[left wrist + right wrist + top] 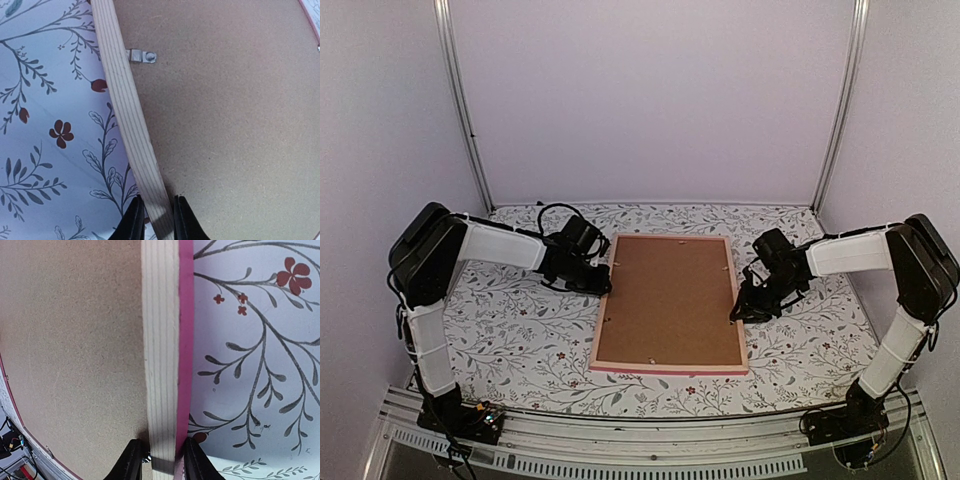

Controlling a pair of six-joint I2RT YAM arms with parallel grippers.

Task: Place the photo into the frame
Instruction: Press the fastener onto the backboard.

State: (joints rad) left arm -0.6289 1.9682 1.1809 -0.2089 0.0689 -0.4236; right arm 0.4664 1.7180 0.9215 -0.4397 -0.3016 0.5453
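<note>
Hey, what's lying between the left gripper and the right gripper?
The frame, face down, brown backing board filling it. The top view shows it spanning from the left gripper to the right gripper, each straddling a side rail.

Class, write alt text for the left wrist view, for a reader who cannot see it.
The left tool's two black fingers clamp the pale wooden rail of a pink rectangular picture frame. Right of the rail is a plain brown backing board with a small metal clip; left, a floral tablecloth.

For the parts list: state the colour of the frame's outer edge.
Pink. The frame shows it best in the right wrist view.
</note>
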